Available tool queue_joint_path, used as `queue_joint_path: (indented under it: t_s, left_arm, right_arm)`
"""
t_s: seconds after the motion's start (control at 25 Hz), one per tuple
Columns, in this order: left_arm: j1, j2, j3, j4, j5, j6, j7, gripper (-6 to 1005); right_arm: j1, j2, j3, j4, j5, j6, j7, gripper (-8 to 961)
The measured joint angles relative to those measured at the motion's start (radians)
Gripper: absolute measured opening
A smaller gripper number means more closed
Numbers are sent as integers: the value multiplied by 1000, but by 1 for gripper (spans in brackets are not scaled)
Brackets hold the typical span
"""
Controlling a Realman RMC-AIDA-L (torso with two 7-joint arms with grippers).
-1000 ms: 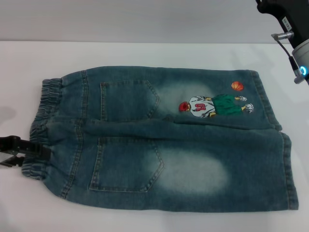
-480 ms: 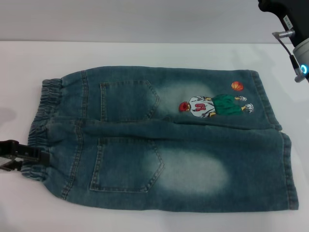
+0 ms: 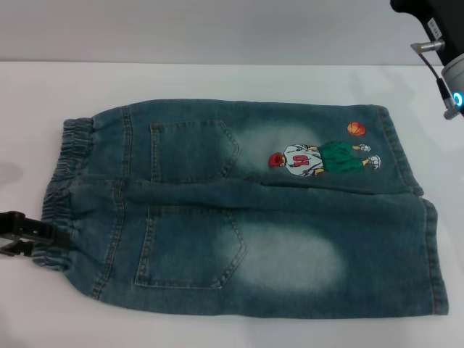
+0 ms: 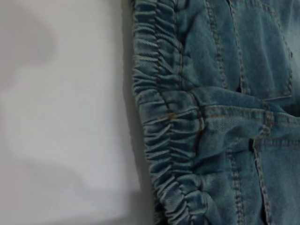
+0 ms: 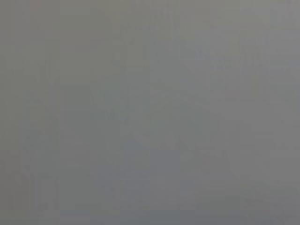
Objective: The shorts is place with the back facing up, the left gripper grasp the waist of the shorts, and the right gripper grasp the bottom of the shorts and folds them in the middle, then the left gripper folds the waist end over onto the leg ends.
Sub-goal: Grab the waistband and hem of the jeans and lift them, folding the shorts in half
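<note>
Denim shorts, faded blue, spread flat and back-up on white table. Two back pockets showing; embroidered basketball player with orange ball on far leg. Waist of the shorts at robot's left, ruched elastic band, crinkled; close up in left wrist view against bare white tabletop. Bottom of the shorts at robot's right, two straight stitched hems, near hem reaching close to table's front edge.

Left gripper low at left edge of head view, black fingers wide open, tips touching near end of waistband; actual pinch on cloth not clear. Right gripper up at far right corner, well apart from shorts, blue light on wrist; fingers out of view, open or closed cannot tell.

Plain grey wall behind table. Right wrist view blank grey.
</note>
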Motion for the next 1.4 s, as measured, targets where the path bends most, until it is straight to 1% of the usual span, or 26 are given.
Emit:
queue_joint_path:
  t_s: [0.2,0.36,0.56,0.8,1.0,1.12,1.16,1.2,1.28,1.4]
  left_arm:
    - [4,4,-2,4,0,-5,14,732]
    - [2,1,2,6,1,-6,18,672]
    - [-9,-6,37,8,0,0,22,418]
    - [-10,-10,40,26,0,-8,23,176]
    - [-3,-12,34,50,0,-9,30,41]
    - [-1,-14,29,52,-2,-16,48,41]
    - [0,-15,28,53,-3,-19,52,41]
    - [1,-16,28,54,-5,-22,56,41]
    - [4,-17,28,57,-7,-34,62,41]
    - [8,-18,19,59,-8,-58,76,41]
  right_arm:
    - [1,0,20,0,0,1,0,621]
    - [2,0,21,0,0,1,0,621]
    - [4,0,23,0,0,1,0,621]
    - [8,0,23,3,0,7,0,620]
    - [10,0,32,3,0,16,1,619]
    - [10,-2,34,0,-1,21,38,619]
    - [11,-9,34,-2,-3,26,98,619]
    - [11,-9,34,-2,-3,26,98,619]
    - [14,-27,31,-2,-17,28,200,620]
    - [15,-78,32,-6,-100,13,423,620]
